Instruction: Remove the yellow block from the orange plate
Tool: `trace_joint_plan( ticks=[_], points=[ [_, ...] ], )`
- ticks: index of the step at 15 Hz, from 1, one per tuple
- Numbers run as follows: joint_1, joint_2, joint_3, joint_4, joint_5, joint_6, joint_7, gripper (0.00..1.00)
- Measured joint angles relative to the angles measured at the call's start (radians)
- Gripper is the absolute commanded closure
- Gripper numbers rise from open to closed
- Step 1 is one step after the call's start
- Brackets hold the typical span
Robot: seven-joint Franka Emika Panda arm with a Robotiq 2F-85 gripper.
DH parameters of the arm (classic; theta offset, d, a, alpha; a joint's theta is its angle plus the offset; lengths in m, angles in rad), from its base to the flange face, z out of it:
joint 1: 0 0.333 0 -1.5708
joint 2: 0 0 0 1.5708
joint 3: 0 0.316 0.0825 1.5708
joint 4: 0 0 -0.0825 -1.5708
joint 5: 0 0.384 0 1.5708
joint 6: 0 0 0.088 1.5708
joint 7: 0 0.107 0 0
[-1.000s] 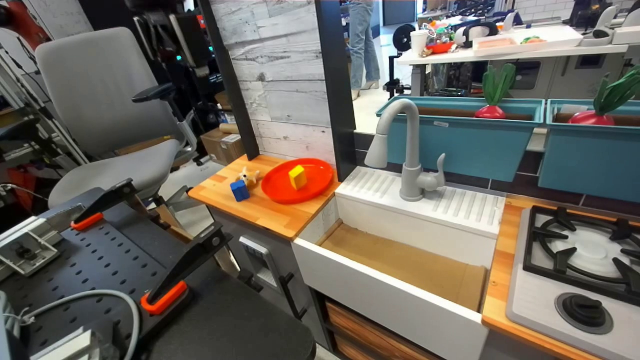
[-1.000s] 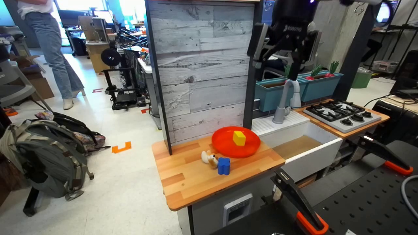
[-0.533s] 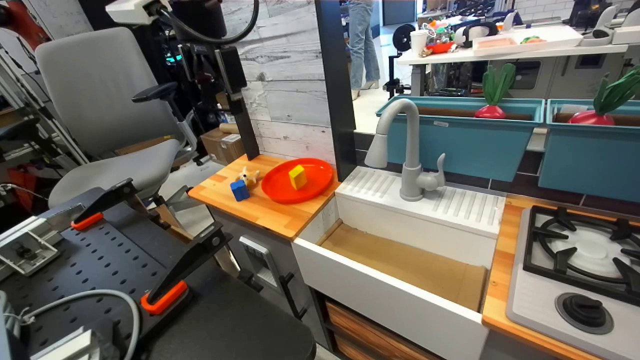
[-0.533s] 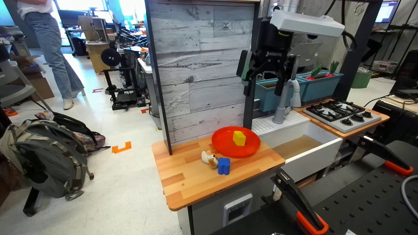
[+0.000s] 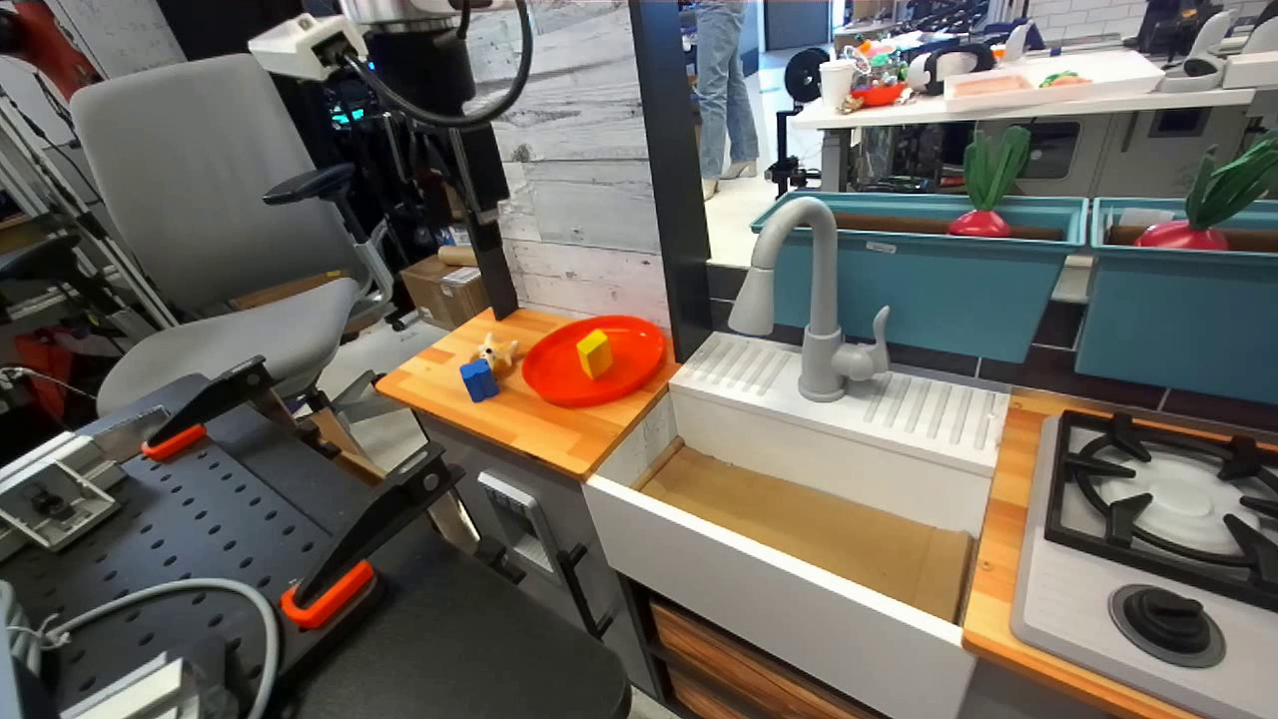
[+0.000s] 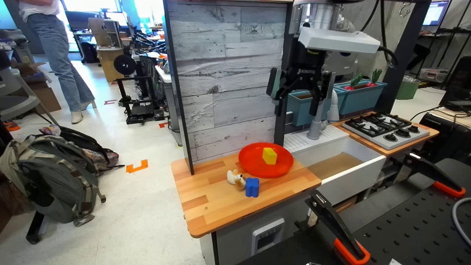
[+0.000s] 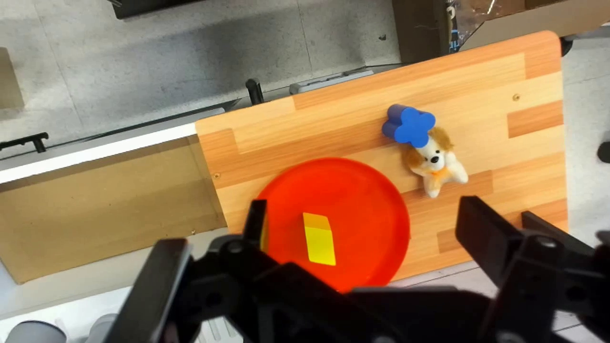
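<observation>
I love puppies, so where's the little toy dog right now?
In the wrist view, the toy dog is right of centre on the wooden counter, to the upper right of the orange plate, with the blue block close at its upper left.

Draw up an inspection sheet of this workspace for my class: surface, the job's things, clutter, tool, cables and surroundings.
Surface: wooden counter, next to the sink.
Job's things: yellow block resting on the orange plate.
Clutter: blue block and toy dog on the counter, close together; whether they touch is unclear.
Tool: open, raised clear of the plate, nothing seen in its grip.
Cables: black cable looping near the tool; grey cable at the black table.
Surroundings: stove, backpack, standing person.
</observation>
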Motion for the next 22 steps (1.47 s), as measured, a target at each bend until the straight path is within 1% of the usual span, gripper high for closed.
trace_joint_plan(
  ticks=[13, 19, 22],
  points=[
    [0.006, 0.426, -0.036, 0.353, 0.0, 0.038, 0.063, 0.0],
    [0.007, 0.558, -0.047, 0.502, 0.0, 0.037, 0.085, 0.0],
    [0.007, 0.6, -0.052, 0.547, 0.0, 0.036, 0.102, 0.0]
  ],
)
